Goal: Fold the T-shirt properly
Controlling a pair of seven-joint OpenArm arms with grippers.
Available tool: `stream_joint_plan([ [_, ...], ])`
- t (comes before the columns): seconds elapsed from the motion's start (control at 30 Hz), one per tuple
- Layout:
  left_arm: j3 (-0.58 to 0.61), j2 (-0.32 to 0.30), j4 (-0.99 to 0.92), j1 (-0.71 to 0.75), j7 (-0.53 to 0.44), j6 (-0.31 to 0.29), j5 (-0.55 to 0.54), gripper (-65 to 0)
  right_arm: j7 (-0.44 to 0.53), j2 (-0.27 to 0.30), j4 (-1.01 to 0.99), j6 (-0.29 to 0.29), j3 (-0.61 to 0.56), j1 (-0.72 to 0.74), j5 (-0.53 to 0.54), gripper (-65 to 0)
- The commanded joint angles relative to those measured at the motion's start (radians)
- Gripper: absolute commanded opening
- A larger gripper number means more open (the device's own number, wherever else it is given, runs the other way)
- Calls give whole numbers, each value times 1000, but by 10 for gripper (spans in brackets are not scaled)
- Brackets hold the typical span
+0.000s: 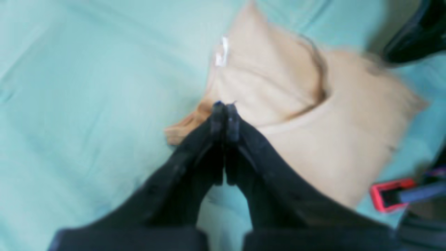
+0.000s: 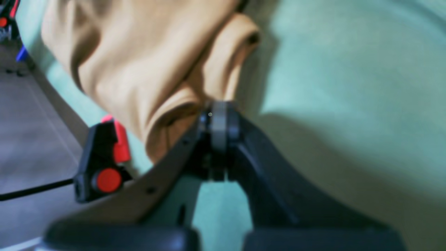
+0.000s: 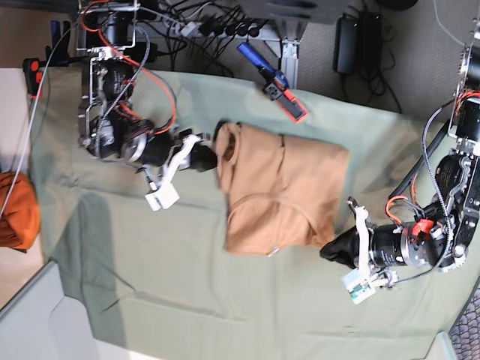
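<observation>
Green cloth; T-shirt edges apparently pinched.

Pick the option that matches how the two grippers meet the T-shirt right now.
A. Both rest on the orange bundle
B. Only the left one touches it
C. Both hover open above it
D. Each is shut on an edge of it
D: the left gripper and the right gripper each show closed jaws pinching fabric of the T-shirt.

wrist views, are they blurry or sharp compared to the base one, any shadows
Left wrist view: soft and smeared, T-shirt edges fuzzy. Right wrist view: blurred too, with a broad shadow on the table cloth. Base view: sharpest, with an arm shadow across the cloth on its left.
</observation>
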Motion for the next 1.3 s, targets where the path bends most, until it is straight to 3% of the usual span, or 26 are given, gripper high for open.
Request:
stream_joint_plan([
  [0.0,-21,-40,37,10,-4,-2,-21,-650,11,23,19,129,16,7,22,-650],
  [0.17,-97,-158,184,173,0,-2,-40,-650,1,90,80,129,66,-61,55,-650],
  [0.43,-341,-301,303,497,53,-2,-132,-650,-21,179,197,129,136,-290,76,-650],
  [0.6,-493,-309,303,686,173,-2,-186,-650,-31,210,275,129,201,-488,100,-650],
  [0.77,-586,-315,303,906,179,-2,-176,-650,-35,222,324,129,268,-673,105,-650],
  [1.0,-584,-275,192,1102,138,-2,-110,-650,-34,221,277,129,268,-847,89,-650],
  [1.17,-554,-241,-31,1108,52,-2,-34,-650,15,214,123,121,241,-860,3,-650],
  [1.27,-467,-240,-179,1078,17,56,58,-650,36,214,-9,117,188,-832,-58,-650],
])
